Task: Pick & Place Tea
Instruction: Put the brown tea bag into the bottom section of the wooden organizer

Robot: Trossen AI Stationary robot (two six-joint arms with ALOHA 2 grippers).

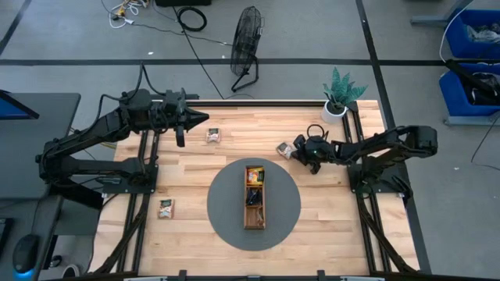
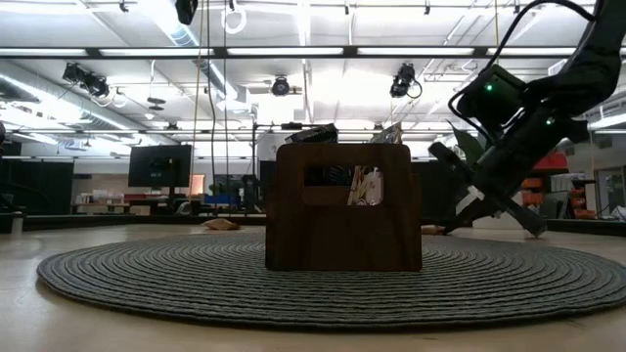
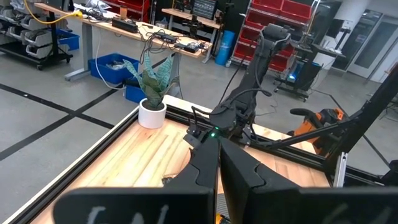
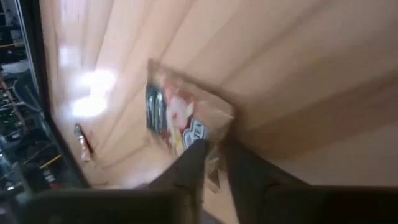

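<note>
A pale tan tea sachet (image 1: 285,148) (image 4: 180,115) with a printed picture lies flat on the wooden table, right of the middle. My right gripper (image 1: 299,150) (image 4: 214,152) is low over its right-hand edge, fingers closed to a narrow gap on it. Two more tea sachets (image 1: 213,136) (image 1: 166,208) lie loose on the table's left half. The brown divided tray (image 1: 255,197) stands on a round grey mat (image 1: 226,226) with several sachets in it. My left gripper (image 1: 199,119) (image 3: 217,168) hangs shut, high over the far left of the table. My right gripper pinches the sachet's edge nearest the arm (image 4: 214,140) between its two fingers (image 4: 194,155). The fingers slant down from the table's right side. The rest of the sachet lies flat on the wood beyond the fingertips.
A potted plant (image 1: 334,109) stands at the table's far right corner, behind my right arm. A floor fan (image 1: 246,47) stands beyond the far edge. Bare wood lies between the mat and the held sachet.
</note>
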